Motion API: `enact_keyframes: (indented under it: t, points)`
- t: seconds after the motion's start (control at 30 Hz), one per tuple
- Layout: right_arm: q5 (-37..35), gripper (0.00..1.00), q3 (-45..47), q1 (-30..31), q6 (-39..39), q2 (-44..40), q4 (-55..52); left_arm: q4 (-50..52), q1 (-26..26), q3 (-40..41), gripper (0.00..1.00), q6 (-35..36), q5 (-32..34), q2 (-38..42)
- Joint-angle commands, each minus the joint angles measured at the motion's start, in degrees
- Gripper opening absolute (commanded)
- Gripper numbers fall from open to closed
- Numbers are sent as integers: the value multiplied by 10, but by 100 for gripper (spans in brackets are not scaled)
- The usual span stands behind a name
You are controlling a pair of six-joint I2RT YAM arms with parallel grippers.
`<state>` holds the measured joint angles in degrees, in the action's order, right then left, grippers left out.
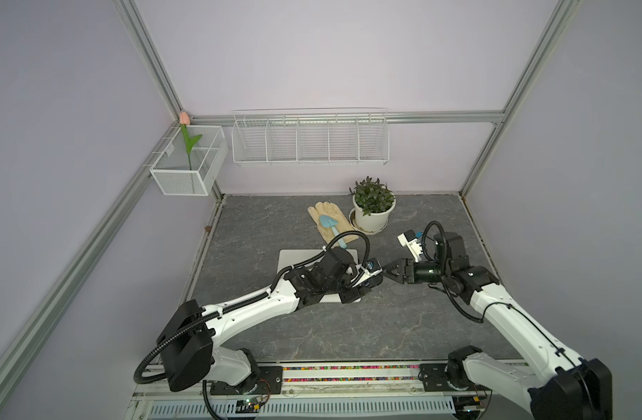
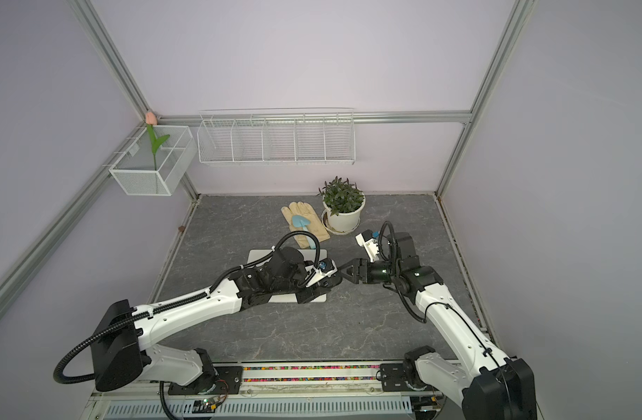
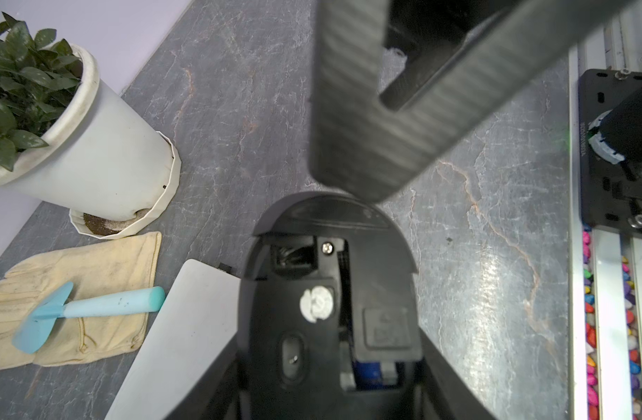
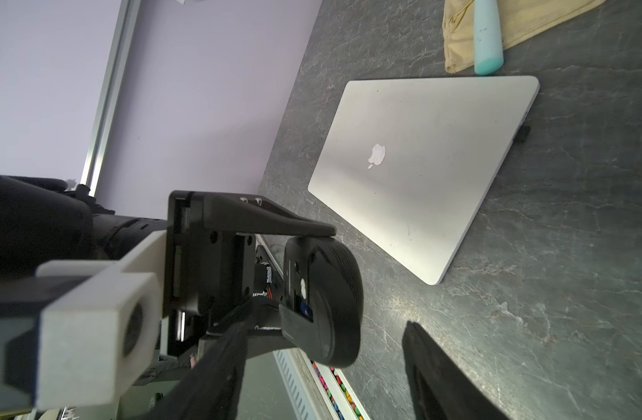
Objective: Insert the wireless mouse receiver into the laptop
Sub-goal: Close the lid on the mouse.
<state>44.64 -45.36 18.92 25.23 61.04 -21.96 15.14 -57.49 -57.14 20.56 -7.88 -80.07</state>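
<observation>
brushed silver metal laptop (image 4: 421, 174), matt black plastic mouse (image 4: 334, 302), cloth glove (image 3: 93, 262)

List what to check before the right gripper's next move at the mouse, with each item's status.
1. Hold: left gripper clamps the wireless mouse on both sides: ok.
2. Access: the mouse's inside is exposed in the left wrist view: ok.
3. Picker: right gripper open and empty, beside the mouse: ok.
4. Location of receiver in the mouse: cannot tell.
5. Target: laptop flat, lid closed: ok.
6. Port free: cannot tell; small black piece sits at the laptop's edge.
</observation>
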Motion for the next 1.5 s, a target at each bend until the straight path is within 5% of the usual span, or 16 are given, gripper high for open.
enact_keyframes:
  t: [0.0,1.47]
  points:
    - [12,72,13,13,-23,-7,-19,1,3,-29,35,-8,-19,-1]
    - [-61,64,19,81,-32,78,0,-4,3,-63,35,25,-53,19]
